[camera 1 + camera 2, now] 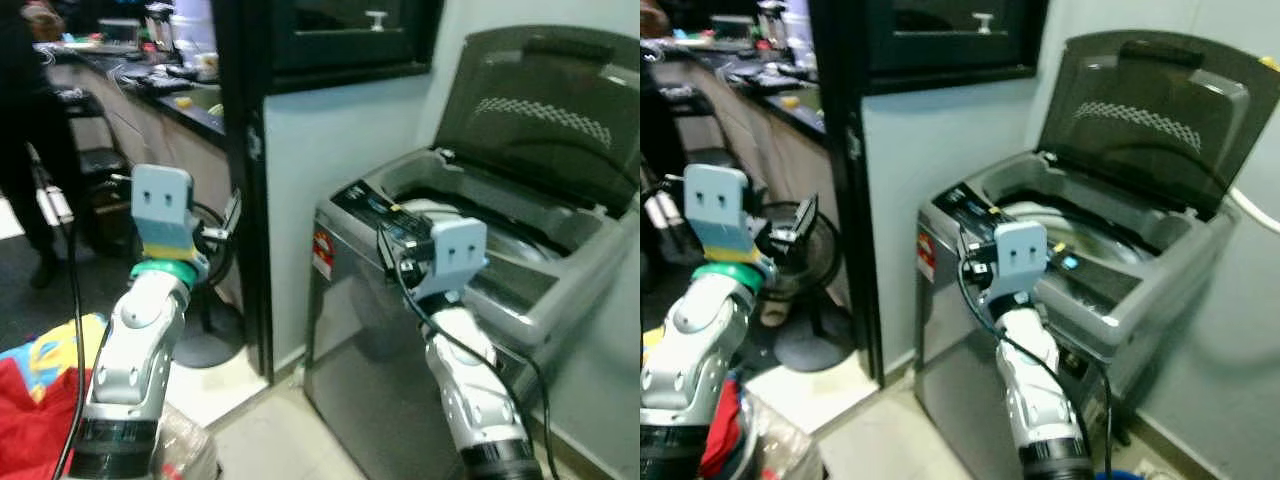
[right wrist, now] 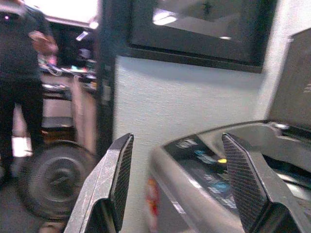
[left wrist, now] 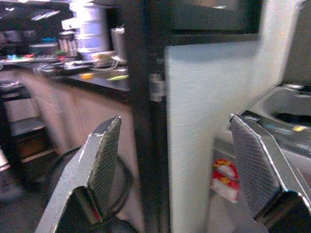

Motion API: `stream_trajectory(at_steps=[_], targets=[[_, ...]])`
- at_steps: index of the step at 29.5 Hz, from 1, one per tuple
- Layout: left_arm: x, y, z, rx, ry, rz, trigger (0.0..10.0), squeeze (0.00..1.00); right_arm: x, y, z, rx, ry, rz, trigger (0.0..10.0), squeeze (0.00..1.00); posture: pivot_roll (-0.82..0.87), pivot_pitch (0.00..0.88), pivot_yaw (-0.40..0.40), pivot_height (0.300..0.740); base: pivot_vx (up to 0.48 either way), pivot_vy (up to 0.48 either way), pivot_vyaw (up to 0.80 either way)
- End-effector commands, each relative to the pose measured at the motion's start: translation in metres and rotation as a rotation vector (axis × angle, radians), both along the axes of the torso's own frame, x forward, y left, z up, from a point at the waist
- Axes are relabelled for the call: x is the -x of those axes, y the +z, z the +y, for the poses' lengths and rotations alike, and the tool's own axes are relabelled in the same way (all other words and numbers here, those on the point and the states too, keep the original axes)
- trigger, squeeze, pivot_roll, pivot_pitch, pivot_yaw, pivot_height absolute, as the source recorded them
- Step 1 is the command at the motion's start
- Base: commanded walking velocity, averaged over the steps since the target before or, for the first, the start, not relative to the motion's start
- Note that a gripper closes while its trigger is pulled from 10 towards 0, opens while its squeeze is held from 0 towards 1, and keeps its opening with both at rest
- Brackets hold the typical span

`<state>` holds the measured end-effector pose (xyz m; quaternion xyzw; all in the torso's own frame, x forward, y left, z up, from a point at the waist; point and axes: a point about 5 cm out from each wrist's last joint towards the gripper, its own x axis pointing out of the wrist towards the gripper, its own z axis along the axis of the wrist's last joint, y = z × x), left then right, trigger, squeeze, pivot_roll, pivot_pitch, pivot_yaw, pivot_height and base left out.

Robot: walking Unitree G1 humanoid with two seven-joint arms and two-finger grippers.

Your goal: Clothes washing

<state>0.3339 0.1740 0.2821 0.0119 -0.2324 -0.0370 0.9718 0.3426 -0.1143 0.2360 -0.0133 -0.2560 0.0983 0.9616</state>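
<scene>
Two grippers, both with fingers spread, holding nothing. Washer (image 1: 440, 330) at 3 o'clock, lid (image 1: 545, 110) up, drum exposed. Right gripper (image 2: 180, 187) at its front panel; left gripper (image 3: 182, 170) at 9 o'clock by the black frame (image 1: 240, 180). Red clothes (image 1: 35, 415) at 8 o'clock, person (image 2: 22, 82) at 10.

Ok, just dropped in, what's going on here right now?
The robot stands at the top-loading washing machine, whose lid is up. The right pincer is open, raised beside the control panel, holding nothing. The left pincer is open too, pointing at the white wall. Colourful clothes lie low on the robot's left.
</scene>
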Motion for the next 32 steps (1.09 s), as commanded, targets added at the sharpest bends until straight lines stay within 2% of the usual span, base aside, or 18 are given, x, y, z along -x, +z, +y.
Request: stream_trajectory(at_steps=[1,9,23,25,26,28,29,30,31,32], targets=[[0.000,-0.002,-0.002,0.004,-0.004,0.006,10.0,0.00,0.001,-0.005,0.002,0.009,0.021,0.018,10.0,0.00,-0.01,0.009,0.029,0.740,0.000,0.000,0.79],[0.001,-0.001,-0.004,0.018,-0.015,0.003,10.0,0.00,0.003,-0.007,0.005,0.014,0.041,0.022,10.0,0.00,-0.01,0.011,0.029,0.740,0.000,0.000,0.79],[0.000,-0.004,-0.004,-0.015,0.000,0.010,10.0,0.00,0.004,-0.010,0.007,0.002,0.055,0.039,10.0,0.00,-0.01,0.015,0.033,0.740,0.000,0.000,0.79],[0.000,-0.007,-0.005,-0.032,0.001,0.014,10.0,0.00,0.003,-0.015,0.006,-0.009,0.052,0.061,10.0,0.00,-0.01,0.016,0.035,0.740,0.379,0.000,0.00],[-0.001,-0.016,-0.007,-0.049,0.005,0.039,10.0,0.00,0.000,-0.032,0.005,0.011,0.037,0.128,10.0,0.00,-0.01,0.017,0.038,0.740,0.480,0.000,0.00],[-0.001,-0.016,-0.007,-0.049,0.005,0.039,10.0,0.00,0.000,-0.032,0.005,0.011,0.037,0.128,10.0,0.00,-0.01,0.017,0.038,0.740,0.480,0.000,0.00],[-0.002,-0.023,-0.008,-0.060,0.006,0.062,10.0,0.00,-0.002,-0.045,0.003,0.023,0.020,0.174,10.0,0.00,-0.01,0.022,0.037,0.740,0.480,0.000,0.00],[-0.002,-0.023,-0.008,-0.060,0.006,0.062,10.0,0.00,-0.002,-0.045,0.003,0.023,0.020,0.174,10.0,0.00,-0.01,0.022,0.037,0.740,0.480,0.000,0.00],[-0.003,-0.045,-0.007,-0.079,0.017,0.123,10.0,0.00,-0.003,-0.068,-0.004,0.040,-0.025,0.249,10.0,0.00,-0.01,0.028,0.036,0.740,0.480,0.000,0.00],[-0.003,-0.045,-0.007,-0.079,0.017,0.123,10.0,0.00,-0.003,-0.068,-0.004,0.040,-0.025,0.249,10.0,0.00,-0.01,0.028,0.036,0.740,0.480,0.000,0.00]])
